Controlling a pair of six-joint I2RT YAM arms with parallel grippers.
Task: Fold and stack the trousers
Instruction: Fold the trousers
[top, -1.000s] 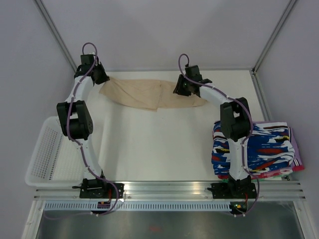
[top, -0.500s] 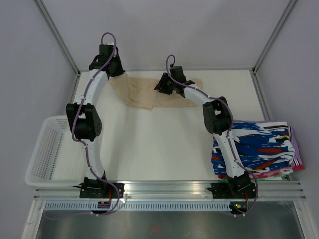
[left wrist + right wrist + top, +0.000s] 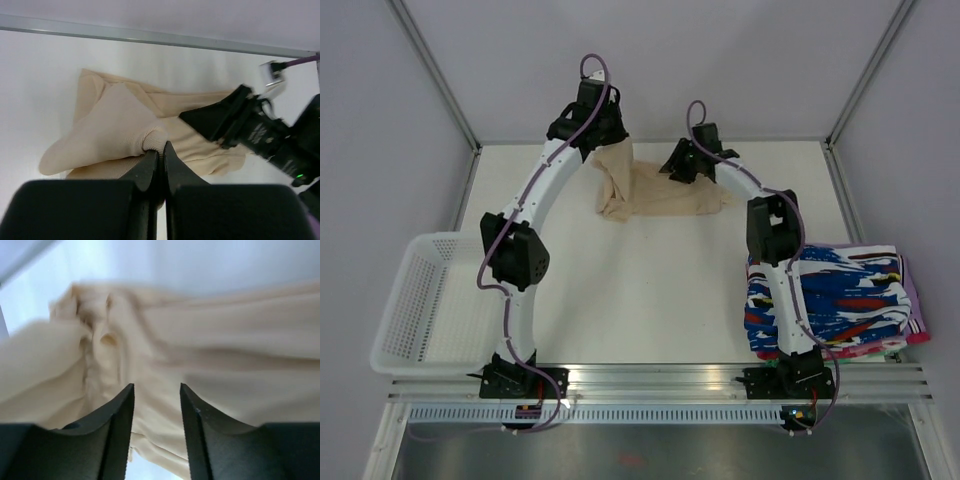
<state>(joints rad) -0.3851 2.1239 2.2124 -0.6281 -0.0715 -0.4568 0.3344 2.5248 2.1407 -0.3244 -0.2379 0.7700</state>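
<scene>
Two grippers are seen at the beige trousers (image 3: 660,190), which lie bunched by the far edge of the table (image 3: 620,290), near its middle. One fold is pinched and held up by the left gripper (image 3: 161,150). The right gripper (image 3: 156,395) is held with jaws parted just over the cloth, gripping nothing.

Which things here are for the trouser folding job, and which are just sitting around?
For the job: beige trousers at the far side; left gripper, pinched shut on a fold of them; right gripper, jaws apart right by them.
Just lying about: white mesh basket at the left edge; stack of patterned garments on the right.
</scene>
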